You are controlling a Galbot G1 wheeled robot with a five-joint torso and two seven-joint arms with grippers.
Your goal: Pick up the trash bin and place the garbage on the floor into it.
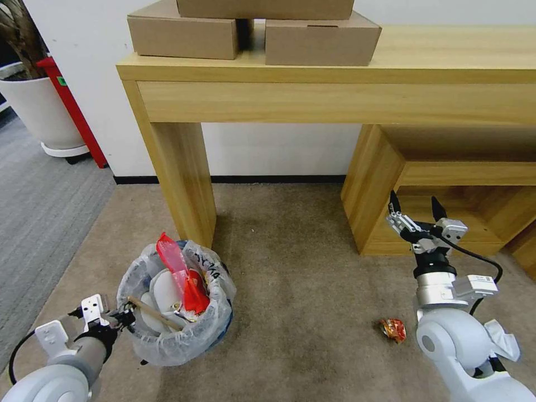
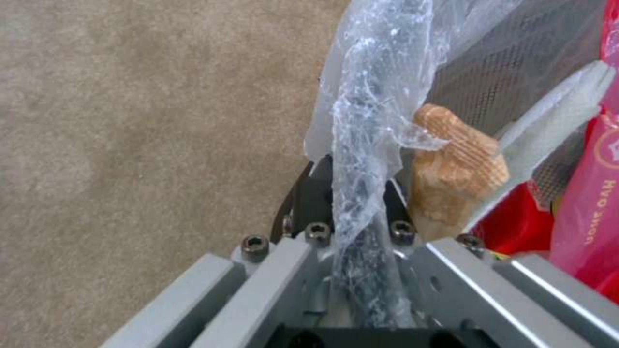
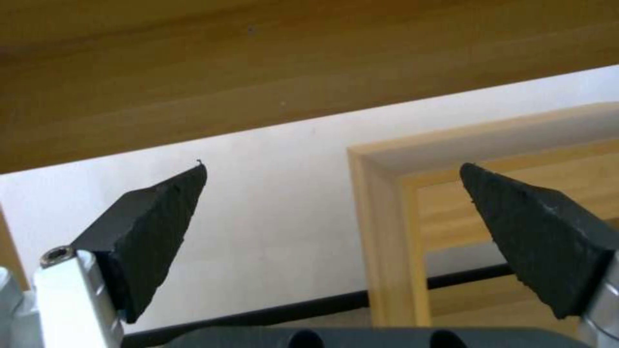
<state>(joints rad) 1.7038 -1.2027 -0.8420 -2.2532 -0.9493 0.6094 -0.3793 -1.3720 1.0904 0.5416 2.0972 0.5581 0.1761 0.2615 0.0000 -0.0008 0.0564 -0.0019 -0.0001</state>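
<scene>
Wooden bench point(image 1: 335, 72) stands against the white wall, with cardboard boxes point(image 1: 251, 30) on its top and a low open shelf unit point(image 1: 446, 190) beneath its right part. A white plant pot point(image 1: 42, 111) stands well off to the left on grey ribbed carpet point(image 1: 39, 201).

Floor point(image 1: 290, 279): tan short-pile carpet in front of the bench.

Trash bin point(image 1: 178, 312): small, round, blue, lined with a crinkly whitish plastic bag point(image 2: 374, 121) with black lettering. It sits upright on the floor, near the bench's left leg point(image 1: 181, 178). Inside: a red wrapper point(image 1: 184, 273) sticking up above the rim, crumpled white paper point(image 1: 162, 290), a wooden stick point(image 1: 153, 314) lying across the opening.

Left tool point(image 1: 124, 321): low at the bin's near-left rim. In the left wrist view, the bag and rim edge run between its fingers point(image 2: 309, 198), which are clamped onto them. The blunt end of the wooden stick lies just beside the clamped rim.

Right tool point(image 1: 416, 209): raised above the floor in front of the shelf unit, pointing towards the wall. Its black pointed fingers point(image 3: 154, 232) stand wide apart with nothing between them.

Garbage on floor: one small orange-red wrapper point(image 1: 393, 329), near the right arm point(image 1: 452, 335), well apart from the bin.
</scene>
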